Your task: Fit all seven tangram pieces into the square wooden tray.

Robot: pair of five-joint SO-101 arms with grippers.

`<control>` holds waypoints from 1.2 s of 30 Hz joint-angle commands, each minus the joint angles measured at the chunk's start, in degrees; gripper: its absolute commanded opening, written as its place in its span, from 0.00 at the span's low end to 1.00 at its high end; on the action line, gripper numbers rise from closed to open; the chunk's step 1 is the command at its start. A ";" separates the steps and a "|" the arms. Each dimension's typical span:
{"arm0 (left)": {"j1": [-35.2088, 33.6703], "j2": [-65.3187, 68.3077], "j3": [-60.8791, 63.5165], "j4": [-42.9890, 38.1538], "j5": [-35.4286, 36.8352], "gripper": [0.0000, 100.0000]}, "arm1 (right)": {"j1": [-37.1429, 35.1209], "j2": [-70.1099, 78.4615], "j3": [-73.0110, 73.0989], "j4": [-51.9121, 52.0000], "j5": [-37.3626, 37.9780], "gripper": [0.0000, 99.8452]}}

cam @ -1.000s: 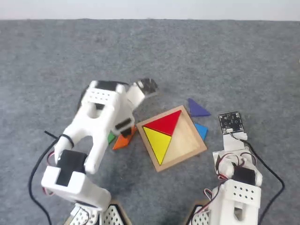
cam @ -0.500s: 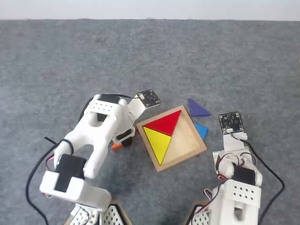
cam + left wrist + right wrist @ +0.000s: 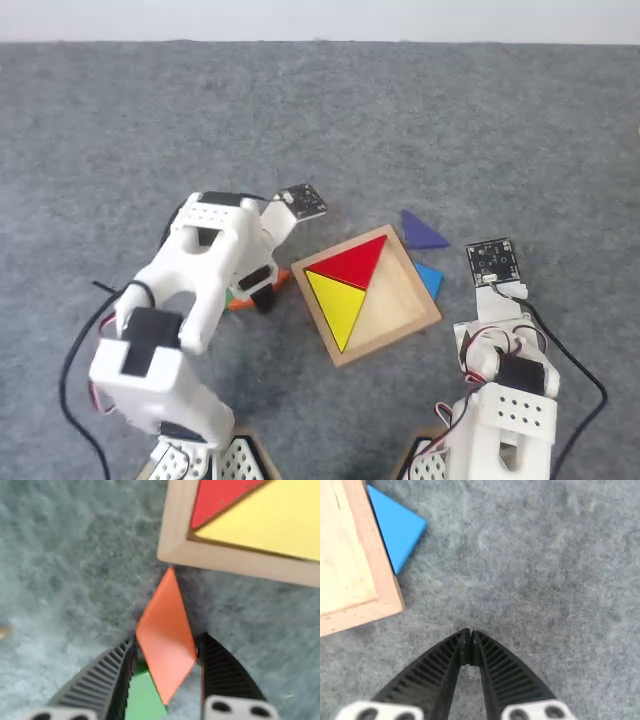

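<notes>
Half the wooden tray [image 3: 398, 296] bare

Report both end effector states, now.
Left end effector: part open around the orange piece.
Right end effector: closed, holding nothing.

No word, number, label or sign can be read anywhere. The orange piece [image 3: 167, 630] between the left gripper's [image 3: 166, 640] fingers has a plain face. So does the wooden tray [image 3: 177, 525] just beyond the fingertips. The small dark board [image 3: 303, 202] on one wrist and the second board [image 3: 490, 262] on the other wrist carry pale specks too small to make out.
</notes>
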 commanded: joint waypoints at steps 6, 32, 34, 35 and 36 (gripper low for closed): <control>-0.18 5.89 -19.03 5.36 -0.44 0.11 | 0.48 -0.84 -0.26 -1.27 0.62 0.02; 1.23 7.91 -24.75 5.89 -0.09 0.18 | 0.48 -0.84 -0.26 -1.27 0.62 0.02; 1.58 10.64 -24.48 4.48 0.00 0.18 | 0.48 -0.84 -0.26 -1.27 0.62 0.02; 1.58 12.13 -24.57 3.96 0.00 0.18 | 0.48 -0.84 -0.26 -1.27 0.62 0.02; 1.49 13.54 -24.75 3.34 0.00 0.18 | 0.48 -0.84 -0.26 -1.27 0.62 0.02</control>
